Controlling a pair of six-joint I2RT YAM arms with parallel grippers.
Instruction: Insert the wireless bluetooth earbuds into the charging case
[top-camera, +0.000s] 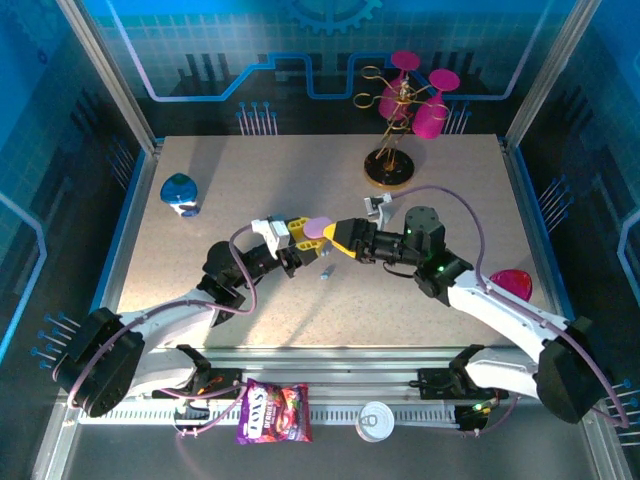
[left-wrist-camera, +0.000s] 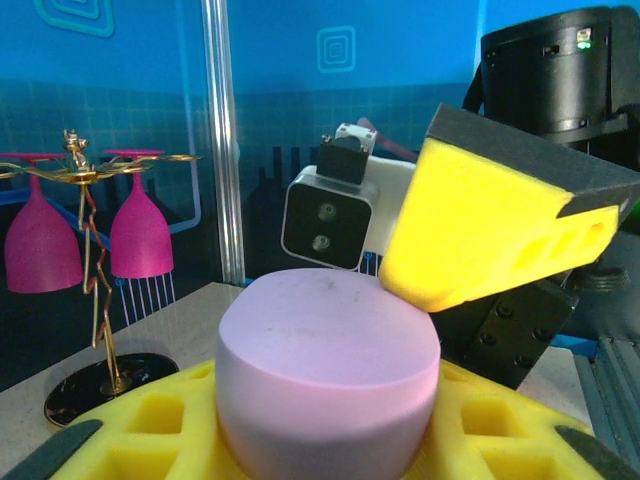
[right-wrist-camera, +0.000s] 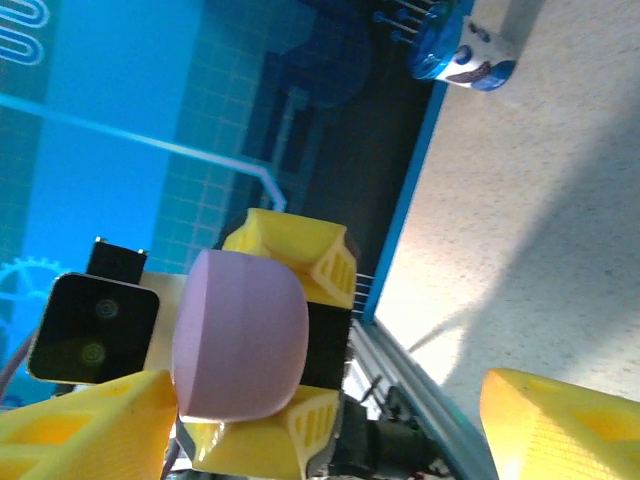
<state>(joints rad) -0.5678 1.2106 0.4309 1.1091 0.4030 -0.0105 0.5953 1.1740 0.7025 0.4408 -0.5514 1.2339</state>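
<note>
**Operator:** Top view; state of each tool, and location of the task items?

**Technician:** Left tool (top-camera: 308, 233) is clamped on the lilac charging case (top-camera: 319, 228), clear of the counter (top-camera: 250, 170); right tool (top-camera: 333, 238) sits just beside the case, tips toward it; one tiny pale earbud (top-camera: 326, 272) lies on the counter just below both tools, touching neither.

**Operator:** Left wrist view?

**Technician:** The case sits between the left tool's yellow fingers (left-wrist-camera: 200, 385); one yellow finger of the right tool hangs just above the case's right edge; contact cannot be told; a rack of pink glasses (left-wrist-camera: 80, 240) stands well beyond, to the tool's left.

**Operator:** Right wrist view?

**Technician:** Right tool's jaws stand wide, nothing between them; the case lies just ahead, gripped top and bottom by the left tool's fingers; a blue-and-white object (right-wrist-camera: 460, 60) rests on the counter far beyond.
</note>
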